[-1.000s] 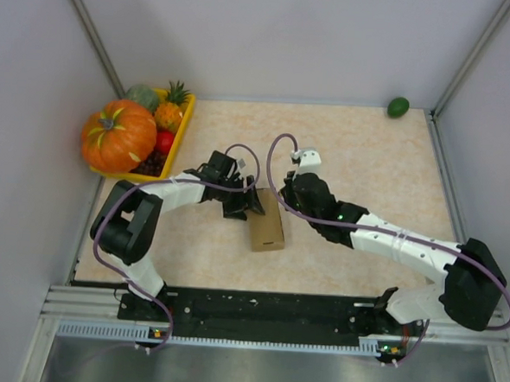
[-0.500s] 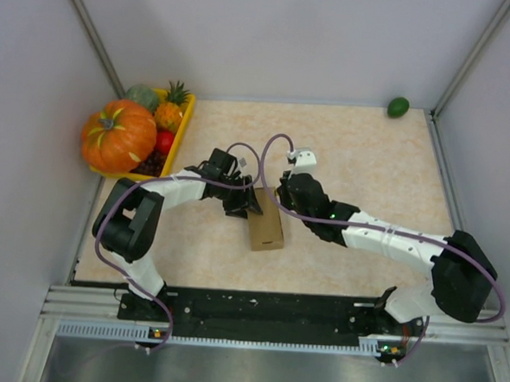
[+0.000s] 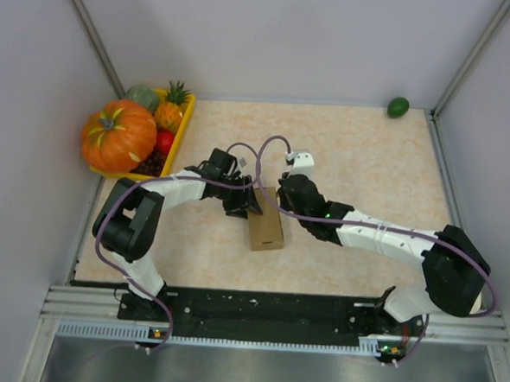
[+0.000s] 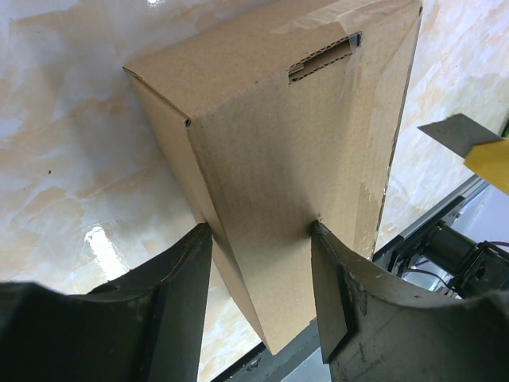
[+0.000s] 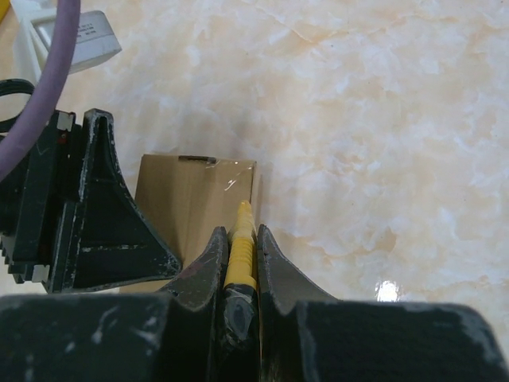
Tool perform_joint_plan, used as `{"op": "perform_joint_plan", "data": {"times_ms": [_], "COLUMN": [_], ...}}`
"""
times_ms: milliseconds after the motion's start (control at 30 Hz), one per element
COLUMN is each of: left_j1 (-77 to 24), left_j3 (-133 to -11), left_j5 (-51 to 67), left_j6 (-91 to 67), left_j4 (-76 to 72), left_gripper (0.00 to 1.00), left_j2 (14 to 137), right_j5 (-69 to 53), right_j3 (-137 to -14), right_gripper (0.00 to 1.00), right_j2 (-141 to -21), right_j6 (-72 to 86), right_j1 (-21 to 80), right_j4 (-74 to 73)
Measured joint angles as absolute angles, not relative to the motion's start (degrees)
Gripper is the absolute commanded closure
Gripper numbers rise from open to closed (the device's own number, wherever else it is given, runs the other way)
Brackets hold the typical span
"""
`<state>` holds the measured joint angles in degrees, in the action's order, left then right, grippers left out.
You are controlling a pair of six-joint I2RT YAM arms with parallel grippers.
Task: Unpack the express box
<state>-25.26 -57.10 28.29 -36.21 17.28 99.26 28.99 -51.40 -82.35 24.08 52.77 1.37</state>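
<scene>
L gripper (image 4: 258,239) has one finger pressed on the broad top face of the cardboard box (image 4: 294,135) and the other at a long side, clamping its near end. The rest of the box runs out past the fingertips, lying on the table (image 4: 71,159). R gripper (image 5: 239,232) is pinched narrow on a yellow knife (image 5: 241,245), its tip poking ahead of the fingertips over the box's taped edge, touching or not can't tell, w/ L gripper just alongside. Fruit tray (image 3: 183,128) w/ pumpkin (image 3: 118,136) sits well behind L gripper; green fruit (image 3: 398,106) is far off beyond R gripper.

Robot lab cell — grey panel walls (image 3: 282,37) (aluminium-framed) around table (image 3: 369,163).
</scene>
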Motion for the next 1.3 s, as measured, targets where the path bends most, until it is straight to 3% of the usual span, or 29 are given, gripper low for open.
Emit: {"op": "perform_joint_plan", "data": {"times_ms": [1300], "left_j1": [-25.2], "left_j3": [-57.1], "left_j5": [28.3], "left_j6": [-36.2], "left_j4": [17.2], "left_gripper": [0.77], "left_j2": [99.3], "right_j5": [29.5], "right_j3": [-51.5], "right_gripper": [1.00], "right_j2": [-84.9], "right_j6": [23.6], "right_j1": [52.8], "right_j4": [2.4]}}
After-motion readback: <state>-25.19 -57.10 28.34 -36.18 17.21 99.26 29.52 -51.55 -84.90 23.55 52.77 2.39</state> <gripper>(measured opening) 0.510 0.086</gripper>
